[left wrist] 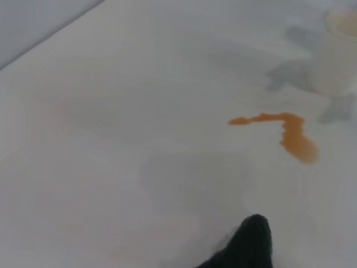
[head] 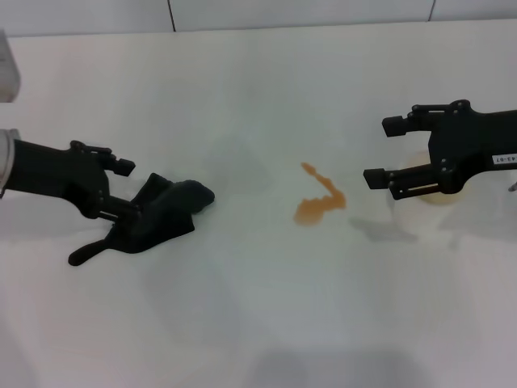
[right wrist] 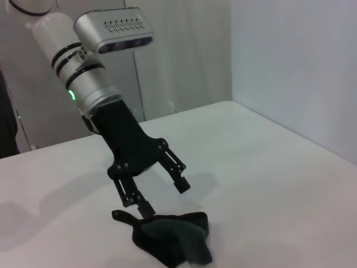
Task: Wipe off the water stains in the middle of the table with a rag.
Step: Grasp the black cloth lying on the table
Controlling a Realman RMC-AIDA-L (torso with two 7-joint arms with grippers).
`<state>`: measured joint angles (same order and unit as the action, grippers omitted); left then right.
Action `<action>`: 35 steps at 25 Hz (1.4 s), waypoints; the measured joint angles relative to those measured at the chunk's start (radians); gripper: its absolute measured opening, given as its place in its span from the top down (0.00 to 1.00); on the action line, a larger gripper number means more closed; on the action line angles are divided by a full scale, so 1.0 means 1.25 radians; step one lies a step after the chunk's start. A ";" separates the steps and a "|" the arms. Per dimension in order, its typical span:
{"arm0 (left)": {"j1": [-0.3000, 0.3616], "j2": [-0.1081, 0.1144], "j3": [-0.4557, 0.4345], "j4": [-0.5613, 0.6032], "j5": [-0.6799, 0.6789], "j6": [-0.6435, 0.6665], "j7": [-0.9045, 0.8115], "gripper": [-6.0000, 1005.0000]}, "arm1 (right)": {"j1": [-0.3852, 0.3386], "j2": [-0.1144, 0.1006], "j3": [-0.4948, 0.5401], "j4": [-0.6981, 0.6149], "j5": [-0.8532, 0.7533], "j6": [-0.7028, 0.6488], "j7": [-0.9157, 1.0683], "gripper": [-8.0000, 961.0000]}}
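Observation:
The water stains (head: 319, 206) are an orange puddle with a thin zigzag tail in the middle of the white table (head: 258, 315); the left wrist view shows the water stains (left wrist: 291, 135) too. The dark rag (head: 164, 214) lies crumpled on the table to their left. My left gripper (head: 127, 190) is open right at the rag, its lower finger just above the cloth's edge. The right wrist view shows the left gripper (right wrist: 165, 198) just above the rag (right wrist: 173, 237). One rag corner (left wrist: 251, 240) pokes into the left wrist view. My right gripper (head: 386, 151) hangs open to the right of the stains.
A translucent white cup (head: 436, 192) holding orange liquid stands partly hidden behind the right gripper's lower finger; the left wrist view shows the cup (left wrist: 340, 50) beyond the stains. My left arm's pale camera housing shows at the far left edge. The table's back edge meets a wall.

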<state>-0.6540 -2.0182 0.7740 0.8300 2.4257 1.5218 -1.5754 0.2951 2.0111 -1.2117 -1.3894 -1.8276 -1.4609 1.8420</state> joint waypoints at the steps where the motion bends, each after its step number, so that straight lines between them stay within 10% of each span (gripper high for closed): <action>1: -0.003 -0.001 0.001 -0.003 0.002 -0.005 0.003 0.14 | -0.001 0.000 0.000 0.000 0.002 0.000 0.000 0.11; 11: -0.001 -0.032 0.049 -0.024 0.007 -0.066 0.012 0.14 | -0.006 0.000 0.000 0.000 0.010 0.002 0.000 0.11; 35: 0.007 -0.037 0.050 -0.065 0.007 -0.115 0.038 0.19 | -0.015 -0.001 0.006 0.007 0.011 0.002 0.000 0.11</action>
<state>-0.6456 -2.0647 0.8360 0.7488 2.4348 1.3776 -1.5280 0.2760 2.0095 -1.2042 -1.3805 -1.8141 -1.4581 1.8416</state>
